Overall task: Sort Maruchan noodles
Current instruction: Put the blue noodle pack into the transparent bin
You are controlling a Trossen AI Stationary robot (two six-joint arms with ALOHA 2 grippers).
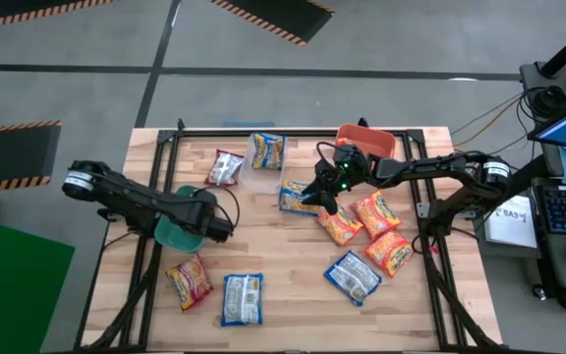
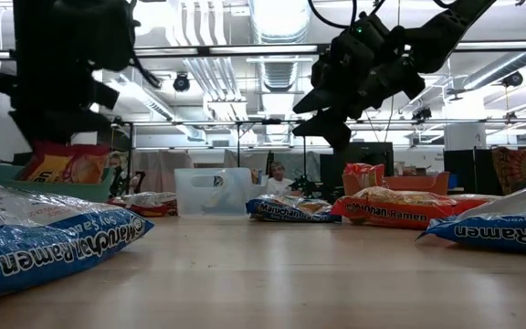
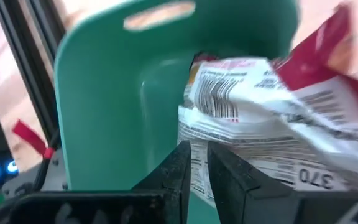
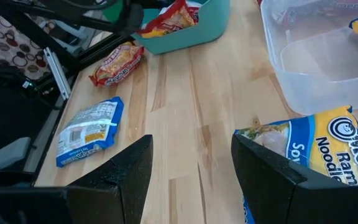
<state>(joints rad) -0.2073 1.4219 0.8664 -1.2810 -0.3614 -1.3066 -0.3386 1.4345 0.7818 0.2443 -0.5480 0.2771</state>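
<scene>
Teal bin [image 1: 177, 231] holds a packet [image 4: 169, 18], left end effector [image 3: 194, 180] nipping its edge, right end effector [image 1: 324, 197] spread above blue packet [image 1: 298, 197]; most noodles unsorted on the desk [image 1: 283, 295].

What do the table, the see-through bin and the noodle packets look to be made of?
Table: looks like pale wood in glued strips, smooth; grain lines show.
Clear bin: likely rigid plastic, glossy, see-through walls.
Noodle packets: thin printed plastic film, shiny and crinkled, by the look.
</scene>
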